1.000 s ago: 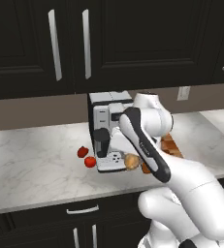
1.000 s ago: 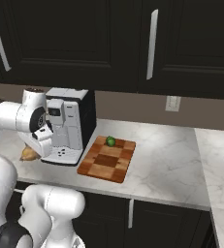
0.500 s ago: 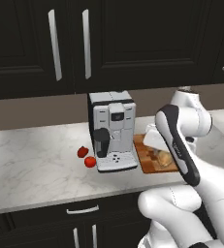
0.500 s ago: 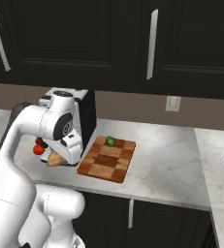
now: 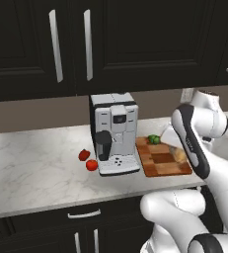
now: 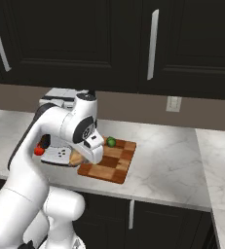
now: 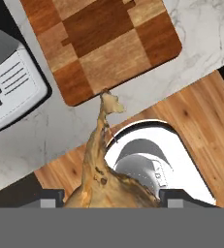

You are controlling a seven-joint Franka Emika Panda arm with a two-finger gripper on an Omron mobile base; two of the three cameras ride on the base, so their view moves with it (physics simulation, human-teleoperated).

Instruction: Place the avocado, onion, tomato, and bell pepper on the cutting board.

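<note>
Our gripper [image 7: 106,196] is closed on the onion [image 7: 101,167], its dark finger tips to either side of the tan bulb and the thin dry stem tip pointing out over the near edge of the cutting board [image 7: 104,43]. In the hand view the board's near corner sits just beyond the counter lip, with wood floor below.

From the left in the left base view we count one bell pepper [image 5: 84,154] and one tomato [image 5: 91,165], touching or nearly so, on open marble left of the coffee machine [image 5: 114,133]. The machine stands just beside the board's left edge. One avocado [image 5: 154,139] rests on the board's far left corner; the remaining blocks are bare. One onion shows at the board's near right part, partly behind the arm.

The arm rises from the right, elbow high, forearm angled down to the board. In the right base view, open counter stretches right of the board [image 6: 115,160].
</note>
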